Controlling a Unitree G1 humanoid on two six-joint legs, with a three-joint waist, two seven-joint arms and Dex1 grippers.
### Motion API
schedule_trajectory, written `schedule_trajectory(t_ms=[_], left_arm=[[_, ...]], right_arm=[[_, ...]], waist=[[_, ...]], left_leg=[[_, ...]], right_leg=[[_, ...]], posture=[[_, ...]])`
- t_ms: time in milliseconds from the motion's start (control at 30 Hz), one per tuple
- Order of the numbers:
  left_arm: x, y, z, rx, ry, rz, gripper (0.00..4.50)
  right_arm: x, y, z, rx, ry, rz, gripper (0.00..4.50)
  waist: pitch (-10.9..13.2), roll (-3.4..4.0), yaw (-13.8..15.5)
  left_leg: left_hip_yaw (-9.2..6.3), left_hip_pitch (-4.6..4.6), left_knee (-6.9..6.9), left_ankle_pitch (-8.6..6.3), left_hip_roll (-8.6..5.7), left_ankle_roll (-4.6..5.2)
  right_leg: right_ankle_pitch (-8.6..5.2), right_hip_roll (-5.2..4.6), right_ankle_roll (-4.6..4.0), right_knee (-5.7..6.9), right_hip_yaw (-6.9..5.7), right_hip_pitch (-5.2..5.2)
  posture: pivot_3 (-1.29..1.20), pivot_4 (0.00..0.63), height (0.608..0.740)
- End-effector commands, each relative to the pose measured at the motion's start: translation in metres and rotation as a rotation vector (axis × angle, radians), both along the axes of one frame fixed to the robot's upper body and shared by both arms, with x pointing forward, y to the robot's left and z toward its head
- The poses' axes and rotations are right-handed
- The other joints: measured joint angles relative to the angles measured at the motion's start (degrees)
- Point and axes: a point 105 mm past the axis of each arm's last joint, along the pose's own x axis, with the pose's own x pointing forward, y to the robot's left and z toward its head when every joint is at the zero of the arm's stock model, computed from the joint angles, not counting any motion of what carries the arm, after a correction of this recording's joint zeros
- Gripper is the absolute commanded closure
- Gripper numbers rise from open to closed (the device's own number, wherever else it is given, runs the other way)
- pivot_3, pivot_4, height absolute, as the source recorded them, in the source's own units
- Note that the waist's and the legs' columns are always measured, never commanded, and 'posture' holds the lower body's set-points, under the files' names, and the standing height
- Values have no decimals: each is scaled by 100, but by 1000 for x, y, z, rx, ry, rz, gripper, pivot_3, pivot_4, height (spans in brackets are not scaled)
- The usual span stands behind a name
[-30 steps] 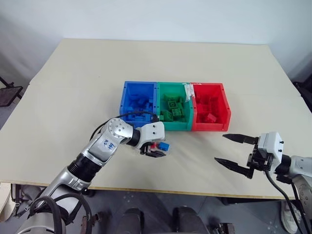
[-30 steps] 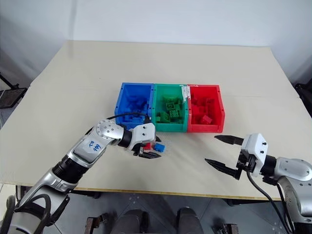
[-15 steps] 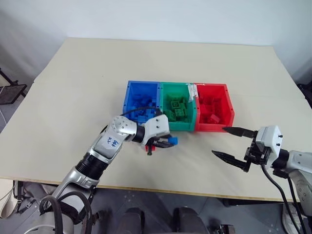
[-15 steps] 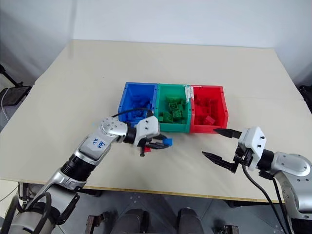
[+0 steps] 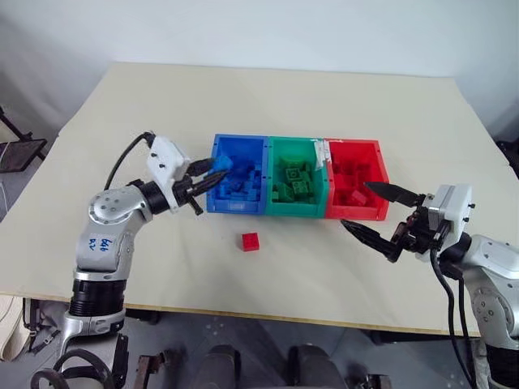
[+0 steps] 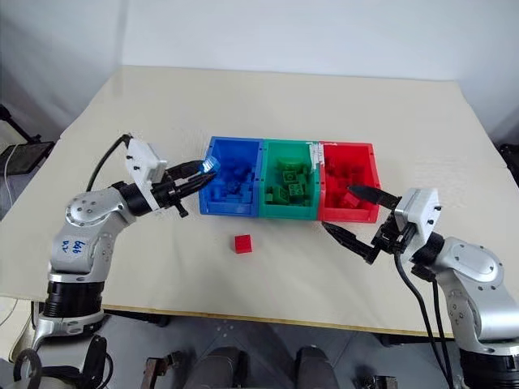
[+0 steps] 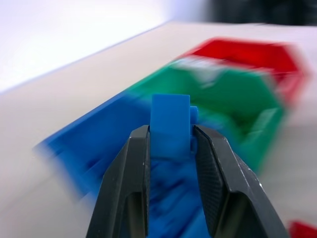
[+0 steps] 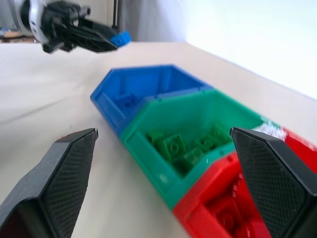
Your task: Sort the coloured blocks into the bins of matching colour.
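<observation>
My left gripper (image 5: 212, 174) is shut on a small blue block (image 7: 171, 125) and holds it level at the left rim of the blue bin (image 5: 237, 207). Beside that bin stand the green bin (image 5: 296, 209) and the red bin (image 5: 357, 212), joined in a row, each holding blocks of its own colour. One red block (image 5: 250, 241) lies loose on the table in front of the blue bin. My right gripper (image 5: 370, 212) hangs open near the front right corner of the red bin, nothing between its fingers.
The bins sit in the middle of a beige table (image 5: 122, 121). A white label strip (image 5: 318, 151) lies over the wall between the green and red bins. Open tabletop lies left, behind and in front of the bins.
My left gripper closed on the blue block in front of the bins, lifted it and swung left and up to the blue bin's left rim. The red block stayed on the table. My right gripper rose slightly.
</observation>
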Motion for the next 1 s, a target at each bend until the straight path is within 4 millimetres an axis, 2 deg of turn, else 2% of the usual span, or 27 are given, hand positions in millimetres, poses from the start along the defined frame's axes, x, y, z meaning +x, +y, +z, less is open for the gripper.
schedule_trajectory(t_ms=[33, 67, 133, 267, 400, 467, 533, 600, 667, 767, 900, 933, 1000], left_arm=[[6, -6, 7, -77, 25, -7, 3578], [7, -9, 7, -82, 35, -25, 3578], [6, -15, 6, -101, 55, -63, 2864], [0, -21, 9, -100, 26, -112, 1776], [-1, -5, 3, -61, 25, -50, 515], [-9, 15, 0, -35, 13, -11, 50], [-19, 31, -3, 2, -8, 4, 50], [-41, 50, -6, 77, -99, -14, 50], [-53, 61, -12, 124, -132, -16, 50], [-86, 99, -35, 161, -33, 26, 50], [-109, 128, -46, 174, 13, 110, 50], [-114, 133, -48, 163, 29, 124, 50], [-120, 123, -55, 146, 64, 80, 50]], right_arm=[[-1, 1, 2, -3, -29, 11, 0], [-1, 1, 1, -5, -28, 12, 0], [1, 0, 0, -7, -28, 12, 0], [5, -1, -4, -6, -27, 16, 0], [7, 0, -7, -9, -25, 29, 0], [8, 0, -9, -21, -25, 44, 0], [9, -1, -11, -39, -22, 60, 0], [8, -1, -15, -71, -13, 87, 0], [8, -2, -19, -92, -9, 103, 0], [4, -3, -33, -169, 13, 161, 0], [3, -6, -42, -218, 28, 194, 0], [2, -8, -44, -229, 33, 200, 0], [2, -10, -49, -244, 52, 211, 0]], waist=[[0, 0, -1], [0, 0, -10], [0, 0, -21], [0, 0, -62], [0, 0, -116], [0, 0, -177], [0, 0, -204], [0, 1, -238], [1, 1, -239], [2, 3, -238], [4, 5, -199], [4, 6, -181], [5, 7, -152]], left_leg=[[0, -1, -1, -2, -3, 4], [0, -2, -1, -3, -7, 6], [0, -6, -1, -4, -11, 8], [1, -7, -5, -4, -11, 8], [2, -6, -4, -3, -8, 6], [2, -6, -4, -3, -4, 5], [1, -1, -9, -3, -1, 5], [1, 0, -14, -3, 4, 3], [-1, 2, -19, -3, 4, 2], [-2, 3, -22, -5, 3, 3], [-12, 2, -25, -6, 1, 4], [-20, 3, -24, -6, 1, 4], [-31, 4, -25, -6, 1, 4]], right_leg=[[1, 0, 2, -1, 0, 0], [1, 0, 3, -1, -2, -1], [3, -1, 5, -2, -5, -4], [3, 0, 6, -6, -9, -6], [3, 0, 6, -6, -9, -6], [3, -2, 6, -6, -8, -6], [3, -5, 6, -8, 2, -8], [3, -6, 5, -14, 3, -10], [3, -14, 5, -19, 3, -9], [3, -22, 5, -28, 9, -3], [3, -31, 4, -35, 22, 4], [3, -33, 3, -37, 22, 8], [2, -35, 2, -43, 18, 17]], posture=[[0, 150, 740], [0, 150, 740], [0, 150, 740], [0, 150, 740], [0, 150, 740], [0, 150, 740], [0, 150, 740], [0, 150, 740], [0, 150, 740], [0, 150, 740], [0, 150, 740], [0, 150, 740], [0, 150, 740]])
